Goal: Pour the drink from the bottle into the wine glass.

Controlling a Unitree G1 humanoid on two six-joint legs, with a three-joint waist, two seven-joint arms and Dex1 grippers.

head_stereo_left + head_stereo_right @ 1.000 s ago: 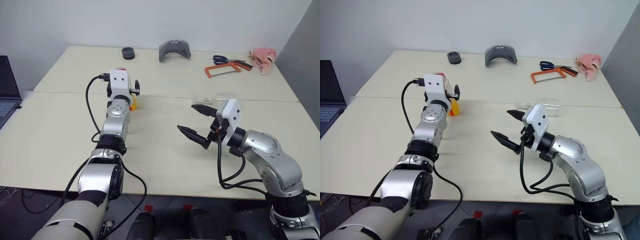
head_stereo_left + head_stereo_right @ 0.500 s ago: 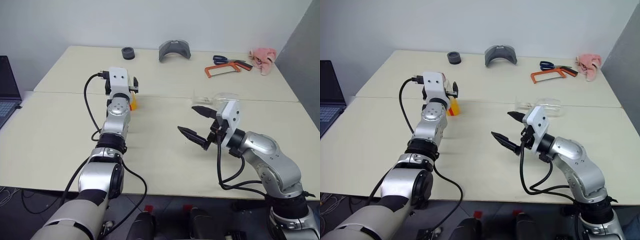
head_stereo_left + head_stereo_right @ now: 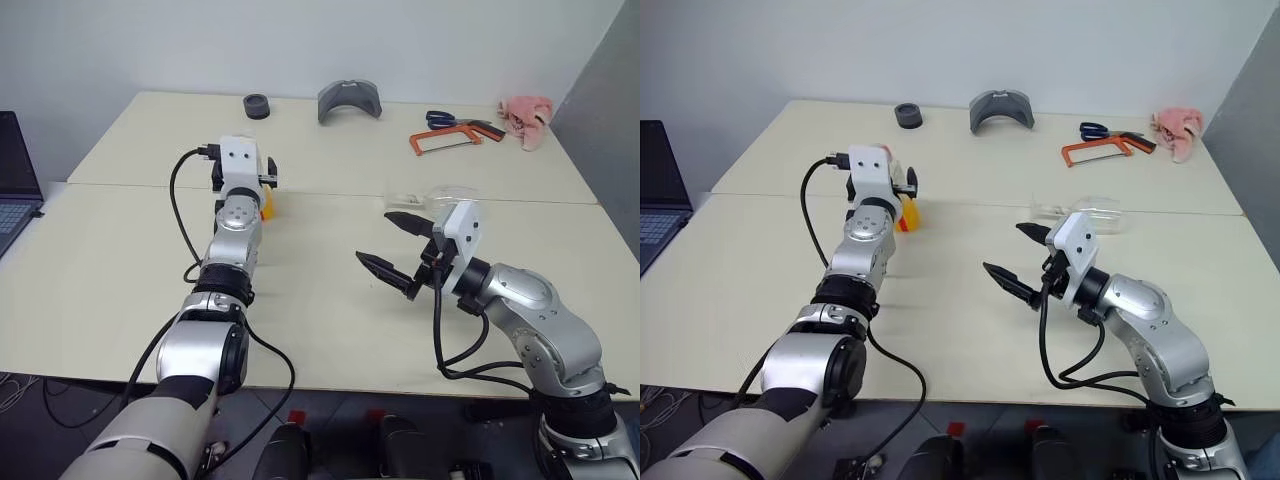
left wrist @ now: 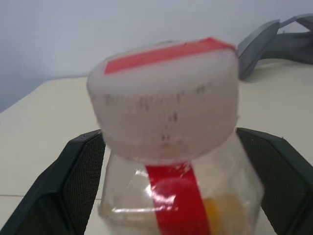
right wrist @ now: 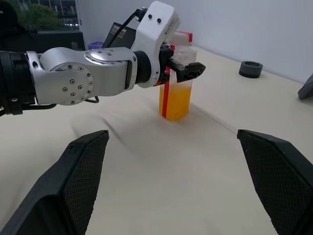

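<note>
The bottle (image 5: 177,76), a small clear plastic one with a pale cap, a red vertical strip and orange-yellow drink (image 5: 177,102) in its lower part, stands upright on the broad cream worktop (image 3: 120,260), toward its left and far side. The left pincer (image 5: 188,69) sits around the bottle's upper part, its two black fingers (image 4: 80,169) spread wide on either side and apparently not pressing, so the bottle does not look gripped yet. The right pincer (image 3: 392,248) hangs open and empty above the worktop's middle. Just beyond it lies a clear stemmed wine glass (image 3: 432,197), apparently on its side. The step in hand looks like grasping the bottle. Next, the left fingers need to close firmly, and the capped bottle and toppled glass will likely need attention before pouring.
</note>
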